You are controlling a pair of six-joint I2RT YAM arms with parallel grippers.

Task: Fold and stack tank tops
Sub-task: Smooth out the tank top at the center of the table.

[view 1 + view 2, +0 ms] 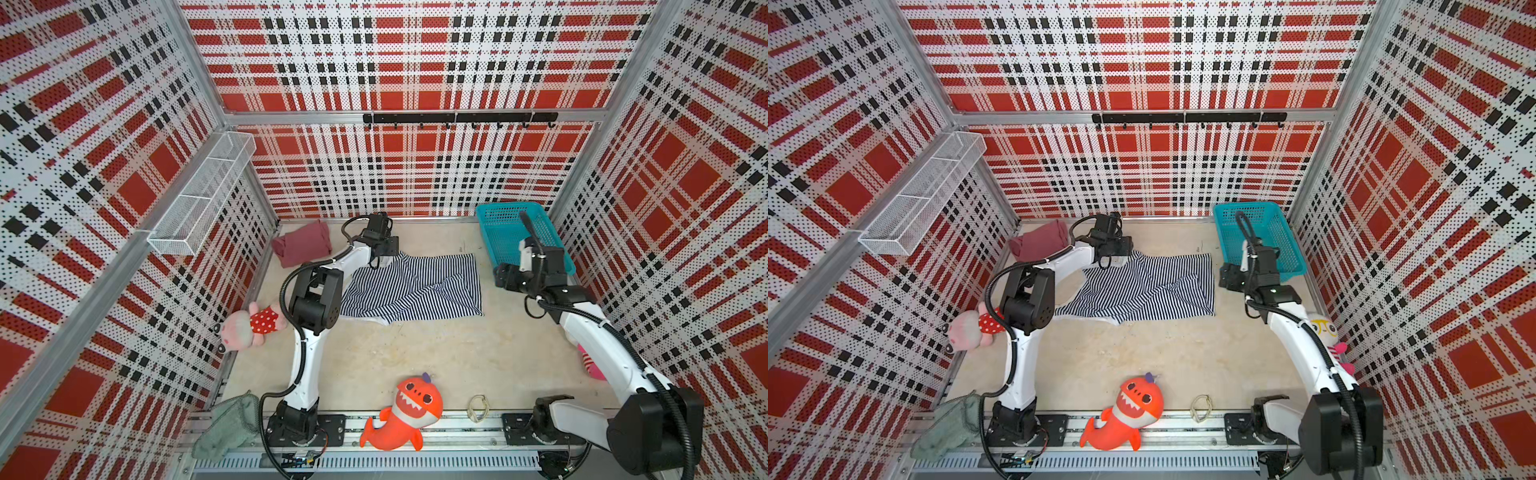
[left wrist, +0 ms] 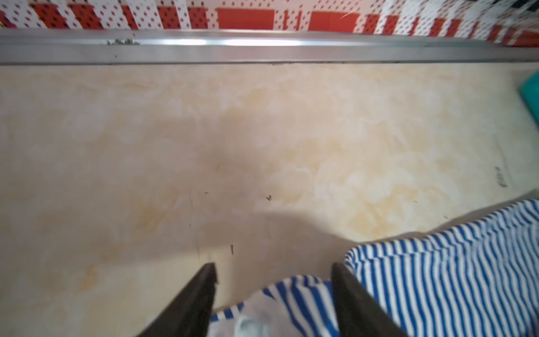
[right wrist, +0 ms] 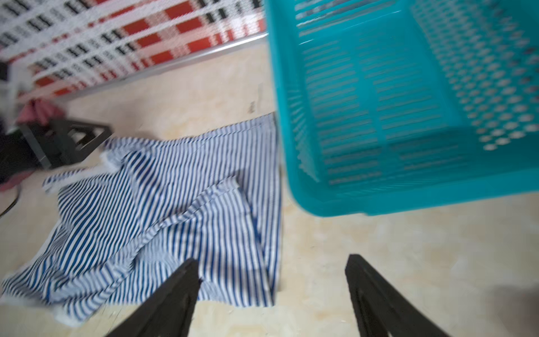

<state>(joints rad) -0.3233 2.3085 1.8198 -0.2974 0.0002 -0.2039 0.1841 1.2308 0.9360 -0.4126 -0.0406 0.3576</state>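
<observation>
While both arms reach over the beige table [image 1: 415, 365], the lot stands as follows.

1. Striped tank top [image 1: 419, 286]. Thin navy-and-white stripes, soft and rumpled. It is spread out with a raised diagonal crease through the middle, and white inner fabric shows along its lower-left edge. It lies on the table at the centre of both top views, a little below mid-frame. The long axis runs left to right. The straight edge faces right, towards the basket, and the left end is partly hidden under the left arm.

2. Maroon tank top [image 1: 301, 247]. Plain dusty maroon-pink, gathered into a compact folded bundle. It sits upper left of the striped one, by the back-left corner, with its long axis tilted from lower left to upper right.

3. Teal basket [image 1: 490, 241]. Perforated plastic, at the upper right of the table. Its slatted floor shows bare in the right wrist view.

4. Wire mesh rack [image 1: 203, 191]. White, three compartments, mounted on the left wall. It looks empty.

5. Left gripper [image 2: 274, 270]. Fingers spread apart at the upper-left corner of the striped tank top, with loose cloth lying between them.

6. Right gripper [image 3: 272, 259]. Fingers spread wide above the table, just beside the striped top's straight edge.
</observation>
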